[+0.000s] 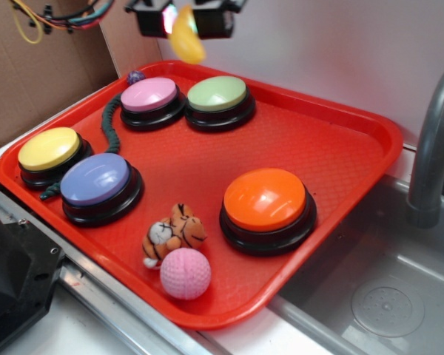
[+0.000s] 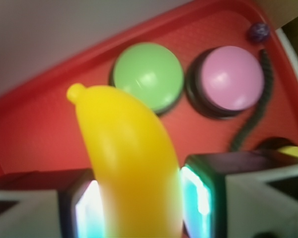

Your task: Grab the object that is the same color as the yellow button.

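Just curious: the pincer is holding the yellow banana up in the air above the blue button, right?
Not quite. The pincer does hold the banana aloft, but above the pink button and green button, as the wrist view shows.

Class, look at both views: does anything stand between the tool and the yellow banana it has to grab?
Nothing visible does. The banana already sits between the tool's two fingers, lifted above the red tray. Its tip hangs over the green button, not touching it.

yellow banana (image 2: 131, 163) clamped between the jaws (pads glowing), above green button (image 2: 148, 75) and pink button (image 2: 232, 78).
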